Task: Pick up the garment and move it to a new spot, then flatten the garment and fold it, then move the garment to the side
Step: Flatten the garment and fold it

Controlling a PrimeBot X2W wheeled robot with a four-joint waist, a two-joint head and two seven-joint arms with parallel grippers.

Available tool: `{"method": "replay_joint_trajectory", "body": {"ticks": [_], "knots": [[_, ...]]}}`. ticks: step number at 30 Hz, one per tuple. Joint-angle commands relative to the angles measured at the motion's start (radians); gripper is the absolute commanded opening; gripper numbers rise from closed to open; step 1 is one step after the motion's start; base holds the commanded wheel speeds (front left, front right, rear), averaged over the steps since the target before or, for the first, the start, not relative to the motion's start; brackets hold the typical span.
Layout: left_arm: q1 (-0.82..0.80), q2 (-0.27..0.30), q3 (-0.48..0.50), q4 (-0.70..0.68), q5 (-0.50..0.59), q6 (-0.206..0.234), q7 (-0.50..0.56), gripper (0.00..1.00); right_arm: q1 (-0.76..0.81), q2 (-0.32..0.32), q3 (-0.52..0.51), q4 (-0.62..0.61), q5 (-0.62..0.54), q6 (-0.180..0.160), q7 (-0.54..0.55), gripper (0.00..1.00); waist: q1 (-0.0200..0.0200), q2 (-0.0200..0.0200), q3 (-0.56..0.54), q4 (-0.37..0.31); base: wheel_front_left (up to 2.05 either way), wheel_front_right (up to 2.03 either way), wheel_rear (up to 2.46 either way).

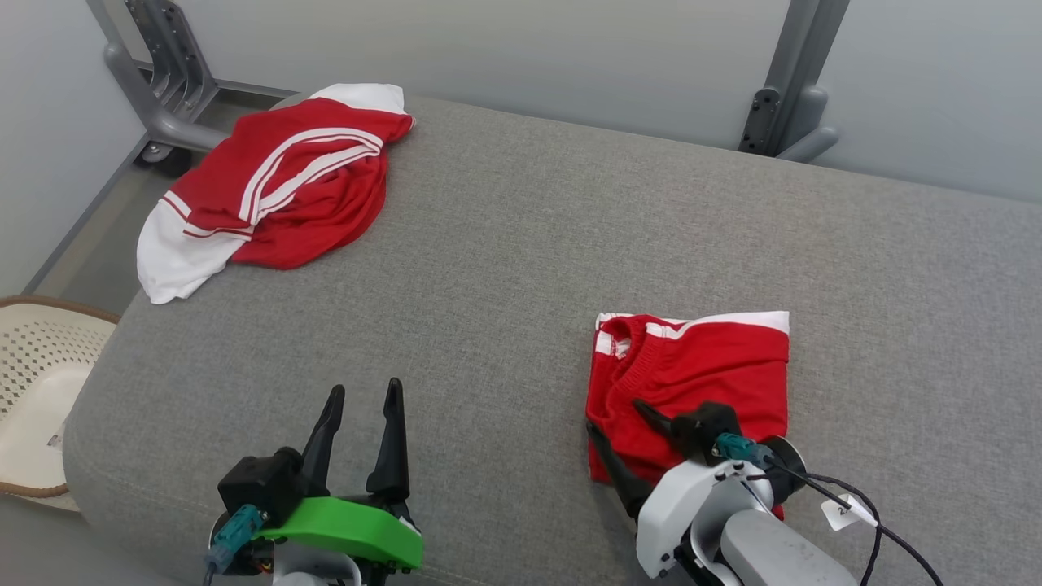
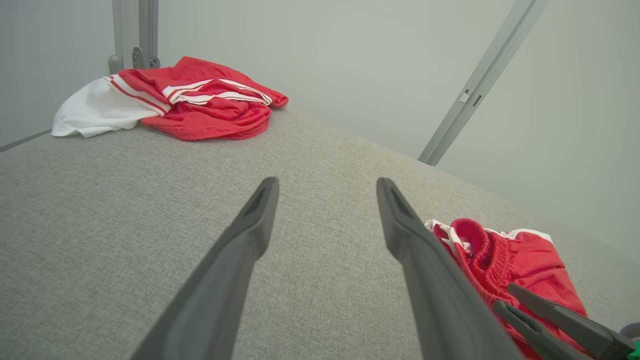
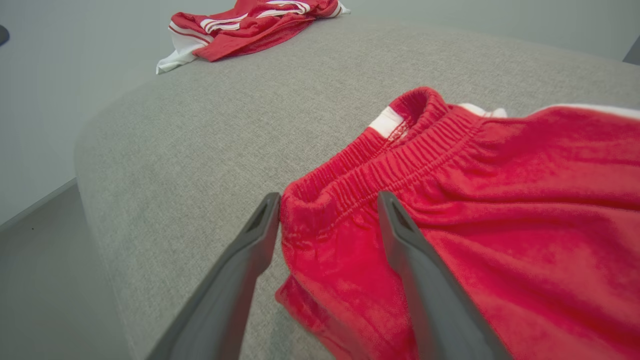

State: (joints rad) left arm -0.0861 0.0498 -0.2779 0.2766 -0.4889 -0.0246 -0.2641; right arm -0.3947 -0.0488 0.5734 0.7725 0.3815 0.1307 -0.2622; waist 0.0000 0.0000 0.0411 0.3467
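The garment (image 1: pixel 716 366), red shorts with white trim, lies folded into a rectangle on the grey cushion (image 1: pixel 505 268) at the front right. My right gripper (image 1: pixel 612 415) stands open at its near left corner. In the right wrist view the elastic waistband (image 3: pixel 395 150) sits loosely between the spread fingers of the right gripper (image 3: pixel 328 197), not pinched. My left gripper (image 1: pixel 365 387) is open over bare cushion at the front left, holding nothing. In the left wrist view the left gripper (image 2: pixel 327 181) points across the cushion, with the folded garment (image 2: pixel 520 260) to its right.
A second red and white garment (image 1: pixel 277 187) lies crumpled at the cushion's far left corner. A pale perforated basket (image 1: pixel 32 391) stands on the floor past the left edge. Grey metal frame legs (image 1: pixel 785 89) rise behind the cushion.
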Motion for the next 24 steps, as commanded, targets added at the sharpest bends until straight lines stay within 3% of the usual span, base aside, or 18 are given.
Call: {"method": "replay_joint_trajectory", "body": {"ticks": [1,9,24], "knots": [[0.0,0.001,0.002,-0.003,0.0,0.005,0.0,1.0,0.013,-0.003,0.002,-0.007,-0.009,0.0,-0.003,1.0,0.0,0.0,0.002,-0.004,0.0,0.0,0.0],[-0.006,0.001,0.009,-0.003,0.003,0.006,0.0,1.0,0.028,-0.003,-0.046,-0.082,-0.074,0.0,-0.003,1.0,0.0,0.0,0.004,-0.034,0.0,0.0,0.0],[-0.015,0.001,0.003,-0.025,0.069,0.008,0.0,1.0,0.184,-0.003,-0.411,-0.417,-0.252,0.0,-0.004,1.0,0.0,0.0,-0.028,-0.138,0.0,0.0,0.0]]}}
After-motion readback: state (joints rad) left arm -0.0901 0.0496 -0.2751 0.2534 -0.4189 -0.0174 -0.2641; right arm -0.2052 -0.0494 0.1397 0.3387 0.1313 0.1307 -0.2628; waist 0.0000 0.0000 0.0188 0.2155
